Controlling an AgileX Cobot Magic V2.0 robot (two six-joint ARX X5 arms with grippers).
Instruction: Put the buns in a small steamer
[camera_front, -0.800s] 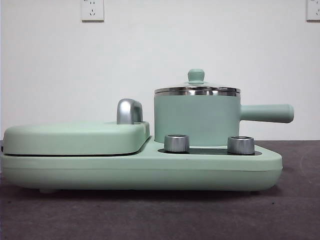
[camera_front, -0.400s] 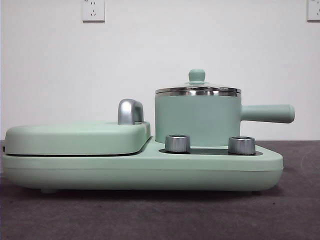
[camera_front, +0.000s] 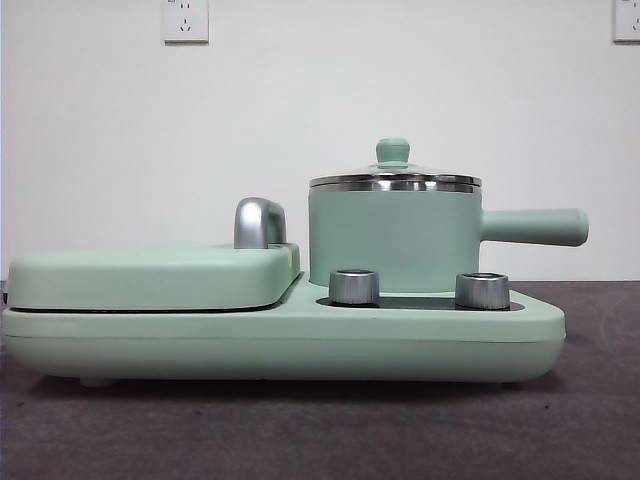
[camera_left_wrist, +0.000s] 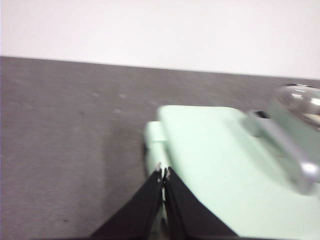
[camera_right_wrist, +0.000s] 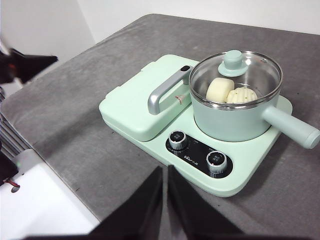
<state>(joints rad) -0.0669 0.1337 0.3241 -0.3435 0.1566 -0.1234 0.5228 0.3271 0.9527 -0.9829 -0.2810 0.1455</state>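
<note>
front: the steamer (camera_front: 393, 238) stands lidded on the cooker (camera_front: 300, 335); its wall hides the buns. left wrist: blurred — left gripper (camera_left_wrist: 163, 172) jaws pressed together above the grill plate (camera_left_wrist: 215, 165), grey counter (camera_left_wrist: 65, 125) beyond. right wrist: right gripper (camera_right_wrist: 164, 172) jaws together; both buns (camera_right_wrist: 231, 92) show through the glass lid.

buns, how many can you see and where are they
2. Both sit side by side inside the small steamer, seen through its glass lid in the right wrist view: the smooth bun and the ridged bun. The front view hides them behind the pot wall.
</note>
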